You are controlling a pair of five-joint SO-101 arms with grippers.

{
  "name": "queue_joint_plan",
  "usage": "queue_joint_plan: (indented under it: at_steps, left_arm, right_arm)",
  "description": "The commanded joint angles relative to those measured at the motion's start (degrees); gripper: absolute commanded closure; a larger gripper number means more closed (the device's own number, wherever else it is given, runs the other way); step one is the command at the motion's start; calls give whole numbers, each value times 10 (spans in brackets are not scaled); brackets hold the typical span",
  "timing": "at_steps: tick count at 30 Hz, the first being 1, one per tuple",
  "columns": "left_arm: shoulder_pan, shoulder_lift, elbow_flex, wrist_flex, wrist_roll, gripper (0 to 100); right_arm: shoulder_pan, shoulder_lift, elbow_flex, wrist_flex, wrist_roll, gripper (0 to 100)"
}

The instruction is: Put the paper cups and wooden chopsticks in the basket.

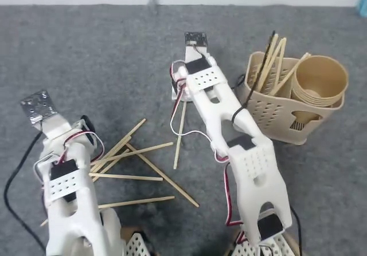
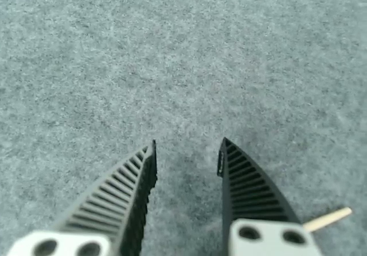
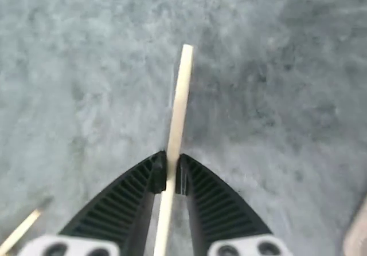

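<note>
Status: partway. The beige perforated plastic basket [image 1: 287,121] sits toward the desk's right edge. The stack of tan paper cups [image 1: 321,81] is nested in the compartment nearer that edge. I see no cup loose on the grey felt desk [image 1: 86,50], so I judge the cups done. Several upright sticks [image 1: 274,58] lean in the other compartment. Left to do: a scatter of loose pale wooden chopsticks [image 1: 135,164] lies crossed over one another between the two arms, toward the near edge. Right claw [image 3: 170,167] is clamped on one thin flat-sided wooden chopstick [image 3: 181,90], pinched right at the fingertips, with the stick running out past them over the felt. I can't tell whether it's lifted clear. Left claw [image 2: 188,150] is spread apart with nothing in it, pointing at bare felt, and one stick end [image 2: 328,218] is just beside one finger. The sticks look slim, light and smooth, so I reckon they twist easily in a tip pinch, and the crossed ones will need picking singly.
</note>
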State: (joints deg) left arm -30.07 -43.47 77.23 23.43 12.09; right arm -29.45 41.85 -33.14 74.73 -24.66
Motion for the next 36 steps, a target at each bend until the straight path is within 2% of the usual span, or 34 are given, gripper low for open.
queue_joint_plan:
  at_steps: [1,12,26,36]
  left_arm:
    - [4,1,-24,-13,-5,831]
    - [4,1,-24,-14,-5,831]
    - [4,1,-24,-14,-5,831]
    - [4,1,-24,-14,-5,831]
  right_arm:
    - [6,-98,-28,58,25,991]
    - [-30,-146,-26,214,77,990]
    - [-87,-90,-26,206,76,990]
    - [-95,-145,-25,281,76,990]
